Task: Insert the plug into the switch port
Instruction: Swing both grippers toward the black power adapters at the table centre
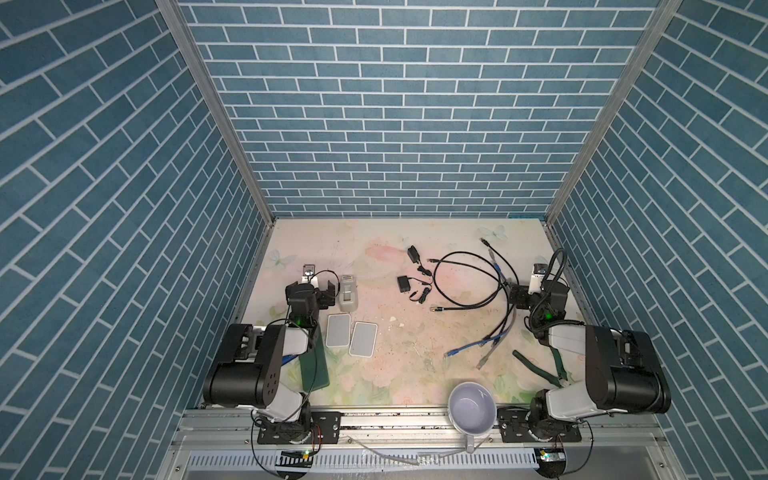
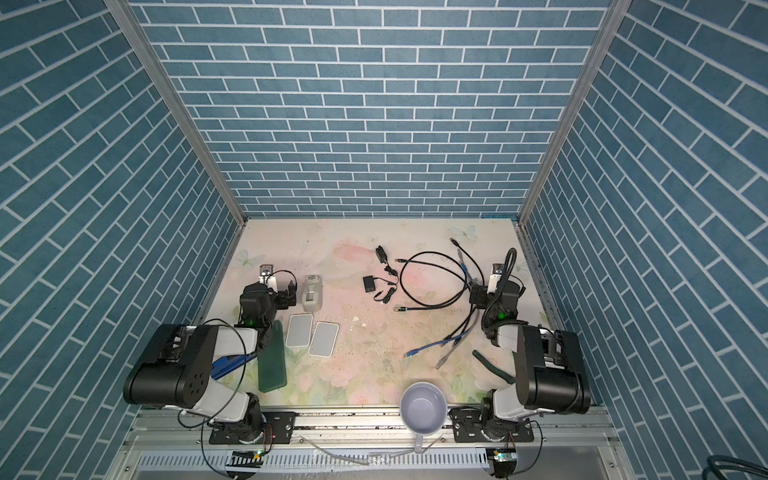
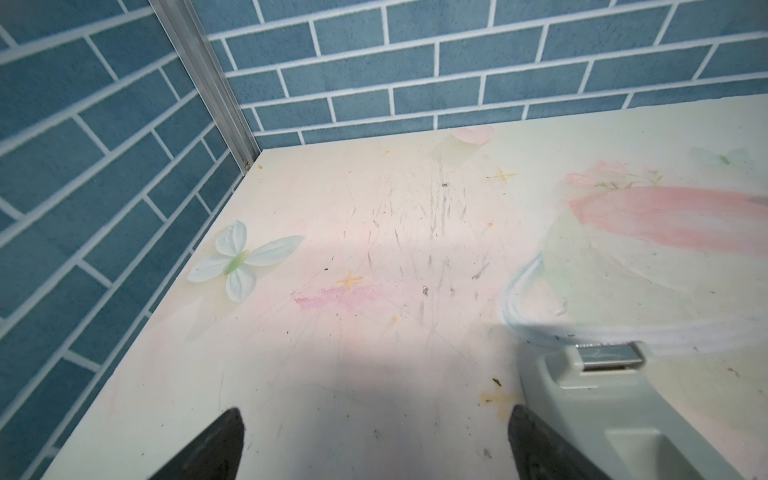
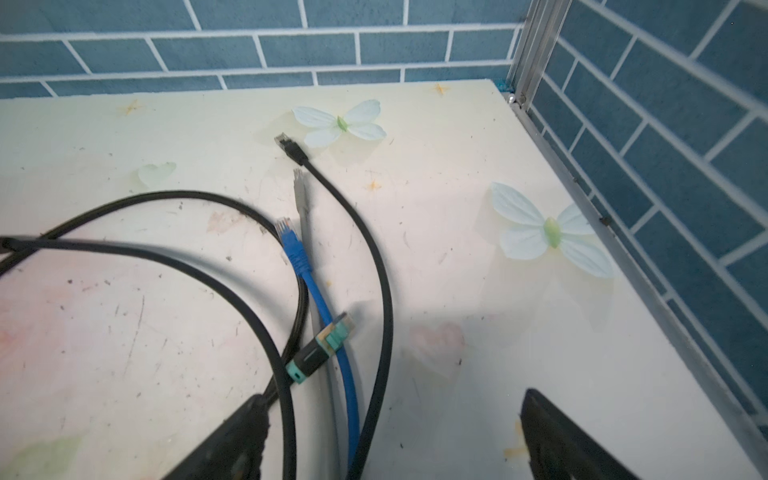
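Opening step: choosing a plug, with nothing grasped yet. The right gripper [image 4: 392, 395] hangs low over the cable tangle [image 1: 473, 291] near the right edge of the tabletop [image 1: 415, 365], its jaws spread wide and empty. A black lead and a blue lead pass between them. A teal-banded plug [image 4: 322, 347] lies just ahead of one finger, and a blue plug [image 4: 293, 245], a grey plug [image 4: 300, 191] and a black plug [image 4: 291, 147] lie farther toward the back edge. The left gripper [image 3: 374, 411], its jaws also spread and empty, hovers over bare surface near the left edge, with a grey dispenser-like device [image 3: 602, 399] just beside it. A pale flat box [image 1: 337, 341] and a second pale box [image 1: 363, 350], judged to be the switches, lie side by side toward the front-left corner, well apart from the cables; their ports cannot be made out. The next move calls for the right jaws to close on a single plug body, clear of the crossing leads. They would then carry it across to a box, which the left gripper would probably need to steady.
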`<state>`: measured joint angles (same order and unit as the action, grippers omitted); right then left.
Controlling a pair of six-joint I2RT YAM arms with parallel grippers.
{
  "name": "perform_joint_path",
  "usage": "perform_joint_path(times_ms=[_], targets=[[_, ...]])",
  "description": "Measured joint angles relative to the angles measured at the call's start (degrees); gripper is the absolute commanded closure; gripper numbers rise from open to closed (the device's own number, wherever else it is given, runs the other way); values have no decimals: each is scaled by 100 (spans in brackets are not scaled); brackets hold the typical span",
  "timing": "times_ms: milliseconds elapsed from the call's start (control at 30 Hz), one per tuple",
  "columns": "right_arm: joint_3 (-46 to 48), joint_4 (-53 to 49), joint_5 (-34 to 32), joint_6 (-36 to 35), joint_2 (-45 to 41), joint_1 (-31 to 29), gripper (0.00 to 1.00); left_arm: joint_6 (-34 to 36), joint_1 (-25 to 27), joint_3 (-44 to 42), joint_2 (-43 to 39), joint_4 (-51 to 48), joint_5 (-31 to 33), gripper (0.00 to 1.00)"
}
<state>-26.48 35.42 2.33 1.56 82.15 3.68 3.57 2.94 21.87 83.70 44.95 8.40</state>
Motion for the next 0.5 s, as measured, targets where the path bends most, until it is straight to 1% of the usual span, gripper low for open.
perform_joint_path(times_ms=[67,167,233,400,500], targets=[[-229,-328,-42,4,-177,-55,7,-81,0,243,-341,-575,90,0],[-461,-826,-168,72,-437,-212,6,-356,4,835,-741,-1587,238,0],[-629,-1276,-267,179,-562,-339,6,-573,105,1191,-975,-2240,516,0],[-1244,-2498,-468,564,-645,-691,6,-1106,479,1462,-1464,-3434,859,0],[-1598,-3075,-494,828,-643,-931,6,-1390,780,1576,-1596,-4122,1073,1]])
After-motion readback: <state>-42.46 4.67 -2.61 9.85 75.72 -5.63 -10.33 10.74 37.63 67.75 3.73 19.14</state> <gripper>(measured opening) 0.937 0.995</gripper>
